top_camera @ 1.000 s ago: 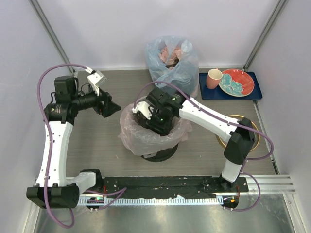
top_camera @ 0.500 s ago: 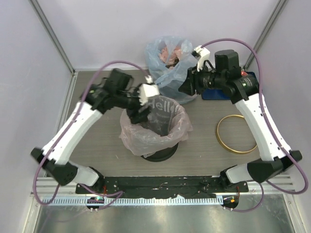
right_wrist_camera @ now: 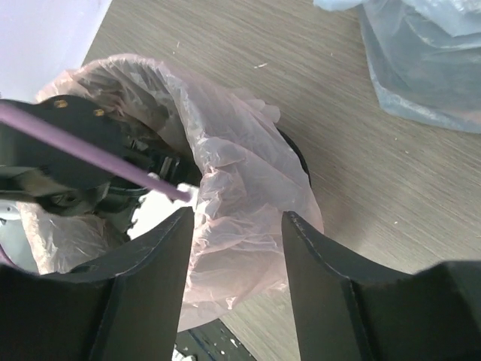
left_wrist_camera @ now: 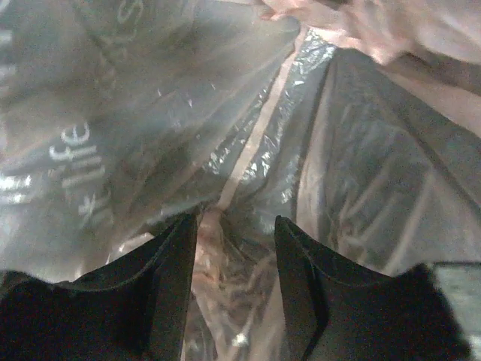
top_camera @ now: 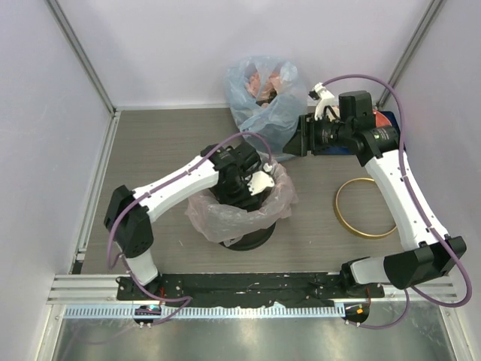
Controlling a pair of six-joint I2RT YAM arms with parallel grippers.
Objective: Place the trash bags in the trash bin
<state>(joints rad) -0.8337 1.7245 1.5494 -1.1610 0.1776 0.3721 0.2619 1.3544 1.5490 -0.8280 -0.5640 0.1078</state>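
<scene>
Table (top_camera: 150,150), grey wood-grain, carried all items noted. Trash bin (top_camera: 245,239), round and black, stood near the middle of the table, only its lower wall and base showing beneath plastic. The pale-pink trash bag (top_camera: 218,214) sat inside the bin as a liner, with its mouth turned out over the rim and loose film bunched down the outside on the left and near sides. White lettering (left_wrist_camera: 75,169) was legible on its inner wall in the left wrist view.

A bluish translucent bag (top_camera: 267,98) with reddish contents stood behind the bin at the back wall, apart from it. A gold hoop (top_camera: 366,208) lay flat on the table to the right of the bin, well apart from it.

The left gripper (left_wrist_camera: 235,222) was down inside the lined bin, jaws apart, crinkled pink film visible in the gap. No pinch on the film could be confirmed. The right gripper (right_wrist_camera: 237,216) was held above the table between the bin and the bluish bag, pointed toward the bin, jaws apart and holding nothing.
</scene>
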